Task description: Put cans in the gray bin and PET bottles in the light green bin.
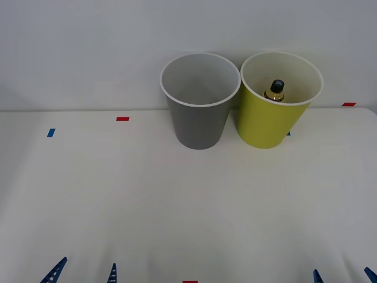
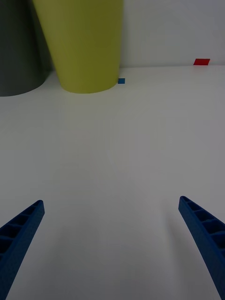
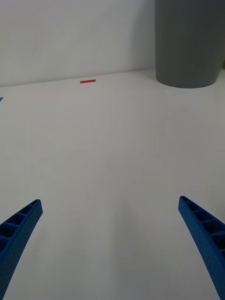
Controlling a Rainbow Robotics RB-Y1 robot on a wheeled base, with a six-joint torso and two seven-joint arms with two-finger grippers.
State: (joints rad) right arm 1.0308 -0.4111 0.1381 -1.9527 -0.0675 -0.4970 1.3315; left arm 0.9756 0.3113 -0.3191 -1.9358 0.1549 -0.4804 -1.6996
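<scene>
Across the white desk [image 1: 177, 206], against a pale wall, the gray bin [image 1: 199, 112] and the light green bin [image 1: 274, 115] stood side by side. Both end effectors, left [image 1: 82, 272] and right [image 1: 344, 276], hung spread and empty at the near edge. The bottle [image 1: 275, 91] stood upright inside the light green bin.

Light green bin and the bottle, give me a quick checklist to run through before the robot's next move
1. PET bottle inside the light green bin: ok.
2. Gray bin upright, nothing visible inside: ok.
3. Both bins standing side by side at the table's far edge: ok.
4. Left gripper open, holding nothing: ok.
5. Right gripper open, holding nothing: ok.
6. Cans left to sort: cannot tell, none seen on the table.
</scene>
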